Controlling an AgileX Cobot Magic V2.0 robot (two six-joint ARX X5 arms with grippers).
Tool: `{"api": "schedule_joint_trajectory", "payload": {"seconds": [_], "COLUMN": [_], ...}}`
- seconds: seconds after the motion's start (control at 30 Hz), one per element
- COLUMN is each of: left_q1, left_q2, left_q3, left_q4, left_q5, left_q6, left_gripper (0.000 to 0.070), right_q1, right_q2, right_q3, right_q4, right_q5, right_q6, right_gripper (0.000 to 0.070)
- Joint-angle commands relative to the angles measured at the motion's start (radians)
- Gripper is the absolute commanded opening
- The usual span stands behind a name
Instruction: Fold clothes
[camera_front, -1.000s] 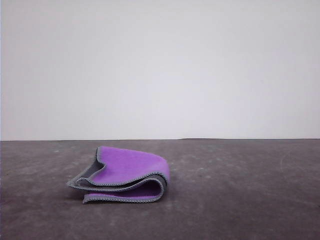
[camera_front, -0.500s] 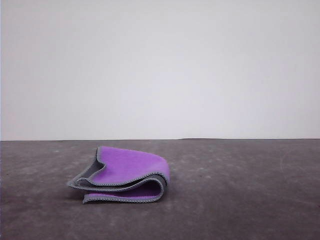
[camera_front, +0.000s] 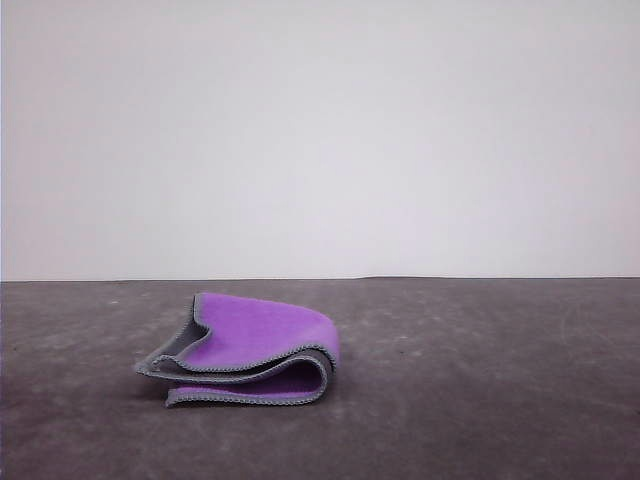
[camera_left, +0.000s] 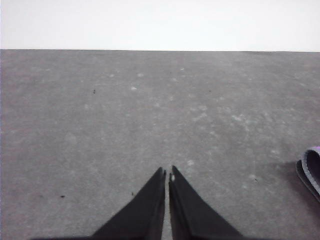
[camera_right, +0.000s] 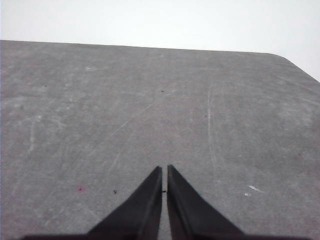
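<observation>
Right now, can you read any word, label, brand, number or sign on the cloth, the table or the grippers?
None. The folded cloth shows plain purple and grey with stitched edging, no tag or print. The table carries scuffs and specks, no lettering. The left gripper and right gripper are plain black.

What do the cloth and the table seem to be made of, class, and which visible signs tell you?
Cloth: probably soft fleece or microfibre, matte purple and grey faces; it folds in rounded, springy layers with a stitched edging.
Table: a hard, dull grey top, maybe laminate or painted board; fine scratches and pale scuffs mark it.
</observation>
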Motion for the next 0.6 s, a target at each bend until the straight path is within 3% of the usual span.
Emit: {"api": "schedule_joint_trajectory", "payload": {"seconds": [0.0, 0.57], "left_q1": [-0.001, -0.001], "left_q2": [-0.002, -0.002], "left_q3": [-0.02, -0.02], "left_q4": [-0.006, -0.006], "left_q5": [-0.002, -0.002], "left_q6": [0.011, 0.011], "left_gripper": [0.0, 0.0], "right_q1": [-0.002, -0.002], "right_q2": [-0.002, -0.002], "right_q3": [-0.005, -0.005], "right_q4": [0.009, 0.009], "right_q5": [0.001, 0.001], "right_q6": [0.015, 0.015], "right_gripper": [0.0016, 0.0016]}}
